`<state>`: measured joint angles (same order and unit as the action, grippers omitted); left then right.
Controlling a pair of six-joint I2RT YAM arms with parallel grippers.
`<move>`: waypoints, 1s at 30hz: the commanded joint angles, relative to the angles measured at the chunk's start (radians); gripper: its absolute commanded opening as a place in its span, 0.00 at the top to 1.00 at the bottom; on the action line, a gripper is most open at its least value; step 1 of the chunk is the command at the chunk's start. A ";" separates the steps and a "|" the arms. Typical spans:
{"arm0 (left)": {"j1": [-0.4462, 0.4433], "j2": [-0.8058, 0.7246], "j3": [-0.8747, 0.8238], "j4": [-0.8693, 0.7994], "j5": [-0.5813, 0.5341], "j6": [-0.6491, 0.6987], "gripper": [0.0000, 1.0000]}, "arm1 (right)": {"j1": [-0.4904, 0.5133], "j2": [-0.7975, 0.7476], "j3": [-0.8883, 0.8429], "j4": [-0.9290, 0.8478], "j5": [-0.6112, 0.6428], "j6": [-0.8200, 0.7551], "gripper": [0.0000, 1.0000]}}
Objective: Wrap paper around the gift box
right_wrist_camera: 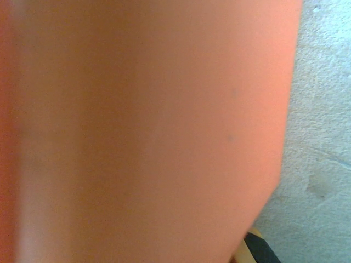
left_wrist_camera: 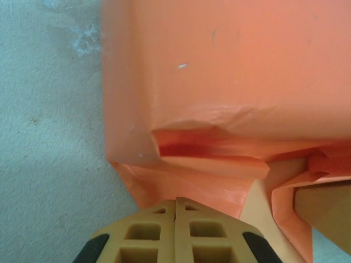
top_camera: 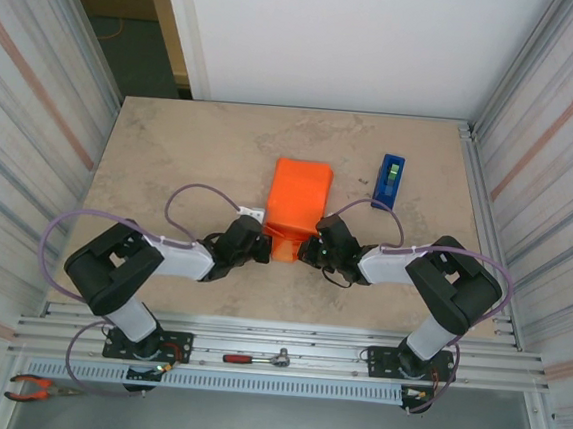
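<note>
The orange paper (top_camera: pixel 299 203) lies folded round the gift box at the table's middle, and the box itself is hidden under it. In the left wrist view the paper (left_wrist_camera: pixel 236 71) has an open near end with creased flaps. A pale strip (left_wrist_camera: pixel 256 201) shows between those folds, and I cannot tell whether it is the box. My left gripper (left_wrist_camera: pixel 176 204) is shut, its tips against the lowest flap, with nothing seen between the fingers. My right gripper (top_camera: pixel 313 247) is at the same near end from the right, shut, and the paper (right_wrist_camera: pixel 148 126) hides its fingertips.
A blue tape dispenser (top_camera: pixel 389 180) stands right of the bundle, near the right arm's cable. A ratchet wrench (top_camera: pixel 259 357) lies on the rail between the arm bases. Red-handled pliers (top_camera: pixel 39 387) lie at the bottom left. Corrugated walls close in both sides.
</note>
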<state>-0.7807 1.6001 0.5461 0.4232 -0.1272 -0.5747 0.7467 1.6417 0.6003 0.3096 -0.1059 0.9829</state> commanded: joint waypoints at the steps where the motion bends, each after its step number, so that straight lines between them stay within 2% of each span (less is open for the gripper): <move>1: 0.000 0.018 0.021 0.020 -0.044 0.024 1.00 | 0.010 0.030 -0.015 -0.144 -0.002 -0.027 1.00; 17: -0.001 0.093 0.031 0.065 -0.083 0.022 1.00 | 0.013 0.026 -0.020 -0.141 -0.007 -0.026 1.00; 23: 0.000 -0.071 0.009 -0.028 -0.061 0.000 1.00 | 0.008 -0.070 0.000 -0.221 -0.023 -0.046 1.00; 28: 0.032 -0.249 0.033 -0.193 -0.046 0.010 1.00 | -0.054 -0.262 0.026 -0.374 -0.015 -0.094 1.00; 30: 0.077 -0.275 0.050 -0.218 0.001 0.011 0.90 | -0.096 -0.329 0.035 -0.434 -0.014 -0.116 1.00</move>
<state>-0.7494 1.3628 0.5678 0.3012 -0.1635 -0.5648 0.6964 1.4040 0.6014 0.0189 -0.1299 0.9249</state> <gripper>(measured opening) 0.079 0.058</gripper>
